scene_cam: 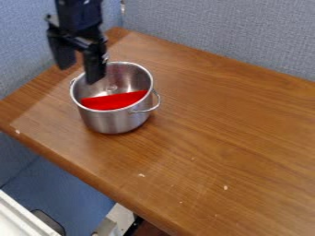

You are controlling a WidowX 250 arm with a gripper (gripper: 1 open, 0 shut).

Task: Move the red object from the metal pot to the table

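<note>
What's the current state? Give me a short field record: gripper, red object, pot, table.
gripper: open, empty, pointing down over the pot's far-left rim
red object: lying inside the metal pot, not held
metal pot: upright near the table's left end, one loop handle facing right
table: brown wood, red object not yet on it

Gripper (75, 59): all black, boxy wrist block w/ two long flat fingers (94, 64); no markings or cables discernible.
</note>
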